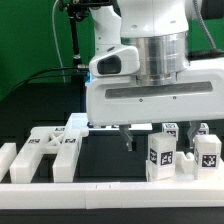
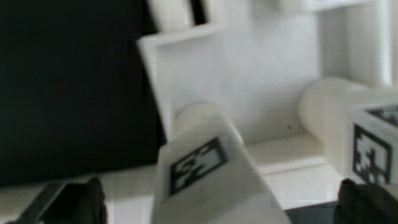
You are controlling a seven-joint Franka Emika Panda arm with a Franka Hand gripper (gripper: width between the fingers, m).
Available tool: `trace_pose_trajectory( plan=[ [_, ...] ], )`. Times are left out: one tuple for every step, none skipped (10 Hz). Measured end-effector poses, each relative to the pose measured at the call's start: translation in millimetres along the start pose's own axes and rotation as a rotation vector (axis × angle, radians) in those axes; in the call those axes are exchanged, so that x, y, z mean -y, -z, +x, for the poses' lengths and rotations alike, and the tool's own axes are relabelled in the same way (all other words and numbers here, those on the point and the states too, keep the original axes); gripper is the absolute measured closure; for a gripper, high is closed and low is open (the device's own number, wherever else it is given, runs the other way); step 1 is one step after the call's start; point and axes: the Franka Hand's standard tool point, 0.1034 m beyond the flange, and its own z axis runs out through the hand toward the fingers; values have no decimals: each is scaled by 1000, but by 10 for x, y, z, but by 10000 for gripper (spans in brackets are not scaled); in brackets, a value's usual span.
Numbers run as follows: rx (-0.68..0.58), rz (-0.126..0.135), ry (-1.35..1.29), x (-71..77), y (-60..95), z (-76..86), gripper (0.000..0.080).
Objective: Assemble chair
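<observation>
Far-left piece: a small white block (image 1: 8,158) is seen at the exterior view's left edge, on the black table (image 1: 40,100), just beside the barred part.
Barred part: a chunky white barred part (image 1: 42,152) of the chair, marked with square tags, is laid flat on the exterior view's left, just behind the border rail.
Flat slab: a flat slab (image 1: 76,124) is set behind the barred part, and its inner end is covered by the arm's white housing.
Gripper: the gripper (image 1: 128,142) is hung low under the broad white wrist housing, mid-scene, over the tagged blocks.
Fingers: in the wrist view the two dark fingertips (image 2: 68,205) are spread wide and nothing is clamped. A tilted tagged piece (image 2: 205,160) is seen in the gap, and no contact with either tip can be made out.
Beside the gap: a rounded white part (image 2: 338,110) and a tagged cube (image 2: 377,150) are seen next to the tilted piece. A plain white panel (image 2: 231,80) lies beyond them.
Tagged blocks: a first upright block (image 1: 160,156) and a second upright block (image 1: 207,152) are stood near each other on the exterior view's right, tags facing the camera. Smaller tagged pieces are partly hidden behind them.
Border rail: a long plain border rail (image 1: 110,198) is laid across the front.
</observation>
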Motion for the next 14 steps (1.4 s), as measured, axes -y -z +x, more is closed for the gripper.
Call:
trace_pose_trajectory(
  plan=[
    [-9, -4, 46, -123, -14, 11, 151],
    [-18, -5, 56, -108, -26, 12, 151],
    [-18, -4, 42, -101, -26, 12, 151],
    [-18, -4, 18, -106, -26, 13, 264],
    [-18, -2, -14, -103, -27, 13, 264],
    [-18, -1, -100, -102, -27, 12, 447],
    [-18, -1, -138, -102, -28, 12, 513],
    [-18, 0, -222, -101, -28, 12, 513],
    [-18, 1, -317, -93, -28, 12, 513],
    [-18, 3, -444, -44, -28, 13, 513],
    [-14, 7, -590, -3, -27, 10, 513],
    [-7, 26, -780, 30, -31, 9, 513],
    [1, 47, -937, 58, -36, 12, 512],
    [9, 67, -1091, 90, -38, 20, 512]
  ],
)
